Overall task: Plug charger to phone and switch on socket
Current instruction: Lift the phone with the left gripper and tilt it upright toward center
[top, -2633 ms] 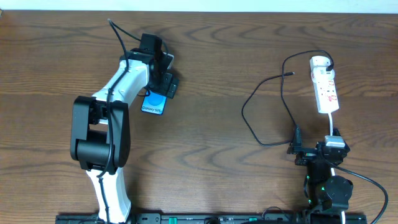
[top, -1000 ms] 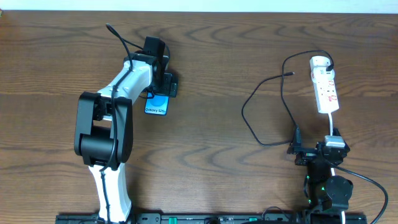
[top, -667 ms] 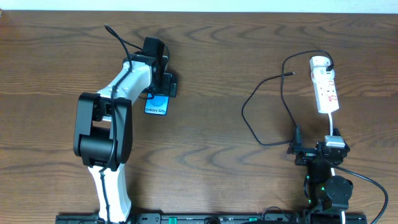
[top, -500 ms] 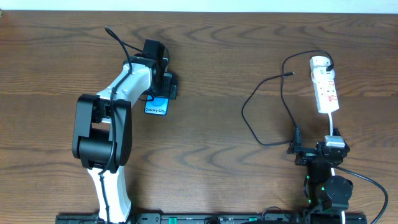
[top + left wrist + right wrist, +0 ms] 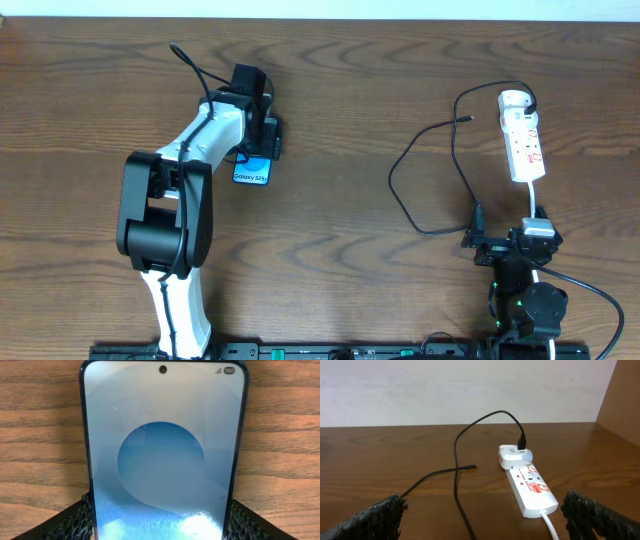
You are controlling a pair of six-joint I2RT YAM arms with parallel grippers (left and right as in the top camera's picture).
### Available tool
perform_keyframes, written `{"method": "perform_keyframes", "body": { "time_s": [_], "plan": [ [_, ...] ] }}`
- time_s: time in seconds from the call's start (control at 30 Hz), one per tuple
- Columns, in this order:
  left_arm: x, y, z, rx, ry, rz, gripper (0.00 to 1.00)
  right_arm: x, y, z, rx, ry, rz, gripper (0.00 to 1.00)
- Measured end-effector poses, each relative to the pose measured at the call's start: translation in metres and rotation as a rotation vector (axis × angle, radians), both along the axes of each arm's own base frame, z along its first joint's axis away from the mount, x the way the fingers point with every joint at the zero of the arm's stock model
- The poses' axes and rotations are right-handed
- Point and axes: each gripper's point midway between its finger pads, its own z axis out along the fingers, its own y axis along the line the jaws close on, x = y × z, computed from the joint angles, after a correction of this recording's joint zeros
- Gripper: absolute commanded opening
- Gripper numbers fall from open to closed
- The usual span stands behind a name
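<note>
The phone (image 5: pixel 251 170) lies face up at the table's left, its blue circle screen (image 5: pixel 160 460) filling the left wrist view. My left gripper (image 5: pixel 255 152) sits over its far end, and both pads (image 5: pixel 75 522) press against the phone's long edges. The socket (image 5: pixel 523 140) lies at the far right. The charger's black cable (image 5: pixel 452 150) loops on the table beside it, its small tip (image 5: pixel 474 466) lying free and its plug (image 5: pixel 522 440) standing in the socket's (image 5: pixel 532 487) far end. My right gripper (image 5: pixel 512 240) rests open near the front edge, holding nothing.
A white cord (image 5: pixel 551 525) runs from the socket's near end toward my right arm. A pale wall stands behind the table's far edge. Bare wood separates the phone from the cable loop.
My left gripper's jaws have narrowed onto the phone's sides, and the arm has settled slightly over it. The right arm, cable and socket have not moved.
</note>
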Motion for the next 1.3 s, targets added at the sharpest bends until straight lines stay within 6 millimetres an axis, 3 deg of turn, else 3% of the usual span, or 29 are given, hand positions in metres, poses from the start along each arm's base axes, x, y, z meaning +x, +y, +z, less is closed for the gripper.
{"method": "perform_keyframes", "body": {
  "time_s": [0.43,0.63,0.8,1.1,1.3],
  "plan": [
    [0.0,0.0,0.003,0.0,-0.012,0.001,0.64,0.0,0.0,0.0,0.0,0.0,0.0,0.99],
    [-0.019,-0.001,0.007,-0.025,0.03,0.01,0.62,0.0,0.0,0.0,0.0,0.0,0.0,0.99],
    [-0.023,-0.012,0.02,-0.097,0.03,0.034,0.6,0.0,0.0,0.0,0.0,0.0,0.0,0.99],
    [-0.033,-0.047,0.07,-0.327,0.016,0.04,0.59,0.0,0.0,0.0,0.0,0.0,0.0,0.99],
    [-0.039,-0.069,0.13,-0.504,-0.053,0.045,0.59,0.0,0.0,0.0,0.0,0.0,0.0,0.99]
  ]
}}
